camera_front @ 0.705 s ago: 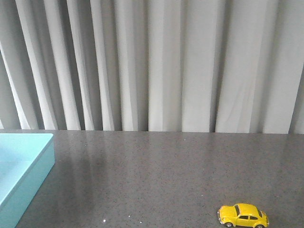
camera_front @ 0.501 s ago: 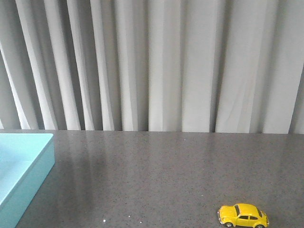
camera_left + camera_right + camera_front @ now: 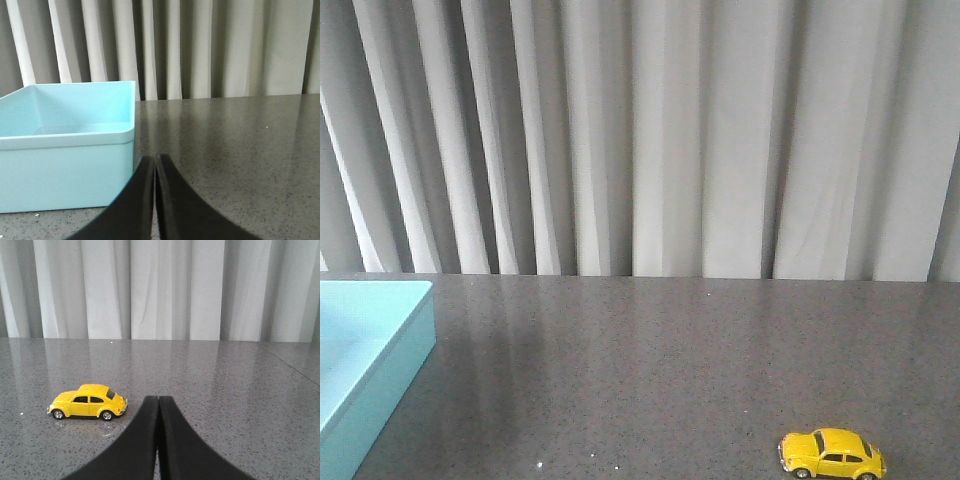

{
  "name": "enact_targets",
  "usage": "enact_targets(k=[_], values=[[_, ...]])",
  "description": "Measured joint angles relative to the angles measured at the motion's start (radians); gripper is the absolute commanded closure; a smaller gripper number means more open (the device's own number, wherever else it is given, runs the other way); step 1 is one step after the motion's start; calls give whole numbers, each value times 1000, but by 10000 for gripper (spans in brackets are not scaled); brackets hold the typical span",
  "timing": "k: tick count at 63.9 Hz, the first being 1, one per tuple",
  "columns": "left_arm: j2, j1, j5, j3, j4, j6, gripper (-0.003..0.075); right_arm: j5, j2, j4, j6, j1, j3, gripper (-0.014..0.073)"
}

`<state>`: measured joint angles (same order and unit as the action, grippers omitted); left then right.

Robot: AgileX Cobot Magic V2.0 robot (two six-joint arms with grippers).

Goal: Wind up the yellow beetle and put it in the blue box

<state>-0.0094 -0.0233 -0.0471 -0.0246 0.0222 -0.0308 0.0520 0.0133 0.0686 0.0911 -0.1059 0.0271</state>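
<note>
The yellow beetle (image 3: 832, 453) stands on its wheels on the dark table at the near right of the front view. In the right wrist view the beetle (image 3: 88, 402) sits side-on, a short way ahead of my right gripper (image 3: 158, 399), which is shut and empty. The blue box (image 3: 365, 365) lies at the left edge of the front view. In the left wrist view the blue box (image 3: 70, 150) stands close ahead of my left gripper (image 3: 154, 159), which is shut and empty. Neither gripper shows in the front view.
The dark speckled table (image 3: 650, 370) runs back to a grey pleated curtain (image 3: 650, 140) along its far edge. The box looks empty inside as far as the left wrist view shows.
</note>
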Motion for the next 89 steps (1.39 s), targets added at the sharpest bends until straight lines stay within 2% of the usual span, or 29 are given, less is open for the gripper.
enact_targets(k=[46,59,77,89], values=[[0,0,0,22,-1,0,726,-1,0,4,-1,0,-9,601],[46,0,-33,287,-4,0,726,156,-87,11,17,0,-253,601],[423,0,-337,687,-28,0,726,398,-417,-1,55,0,-650,601],[639,0,-446,778,-22,0,726,528,-635,-1,56,0,-752,601]])
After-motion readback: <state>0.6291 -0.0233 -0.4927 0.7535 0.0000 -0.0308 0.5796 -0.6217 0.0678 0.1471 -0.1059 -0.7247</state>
